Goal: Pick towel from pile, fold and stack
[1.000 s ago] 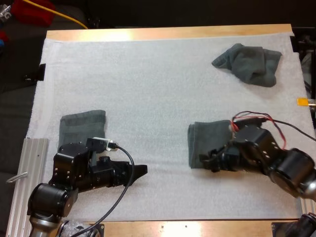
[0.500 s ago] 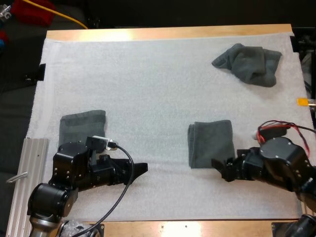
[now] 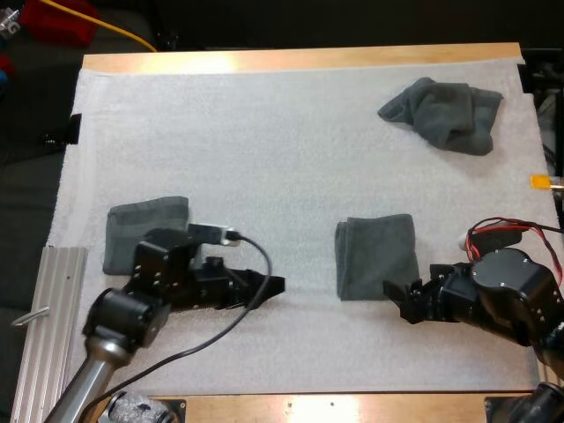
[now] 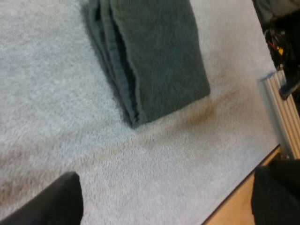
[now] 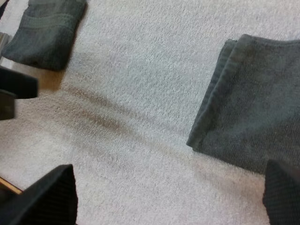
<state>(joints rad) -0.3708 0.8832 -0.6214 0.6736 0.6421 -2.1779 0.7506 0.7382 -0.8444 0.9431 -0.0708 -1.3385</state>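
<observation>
High view: folded towel (image 3: 377, 256) lies flat on the mat (image 3: 264, 159), long axis 12–6, just beside the right hand (image 3: 398, 301) at its 11 o'clock. Right hand spread, empty, nearer. Left hand (image 3: 275, 287) also spread, well off at towel's 8 o'clock.

Even bright light; glare along far table (image 3: 291, 60) edge.

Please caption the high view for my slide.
Left pincer and right pincer, both open, face each other near folded dark grey-green towel.
</observation>
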